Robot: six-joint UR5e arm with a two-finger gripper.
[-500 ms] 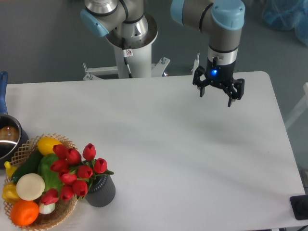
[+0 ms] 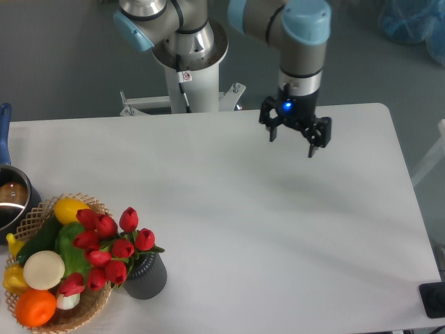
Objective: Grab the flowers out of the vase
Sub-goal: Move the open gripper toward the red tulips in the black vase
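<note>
**Arm hangs over far side of desk, flowers sit in vase at the near left**

The gripper (image 2: 293, 136) hangs above the far part of the white desk (image 2: 278, 229) with its jaws spread apart and nothing between them; a blue light glows on its body. It is well apart from the flowers (image 2: 108, 249), a bunch of red tulips standing in the dark ribbed vase (image 2: 146, 276) near the desk's front left corner. The blooms lean left over a wicker basket (image 2: 35, 216) that touches or nearly touches the vase and holds toy vegetables (image 2: 43, 270). A small sticker on the robot's white pedestal (image 2: 188, 87) is too small to read. At the left edge a metal pot (image 2: 10, 198) with a blue handle is cut off by the frame, as is a dark object (image 2: 434, 299) at the bottom right corner.
</note>
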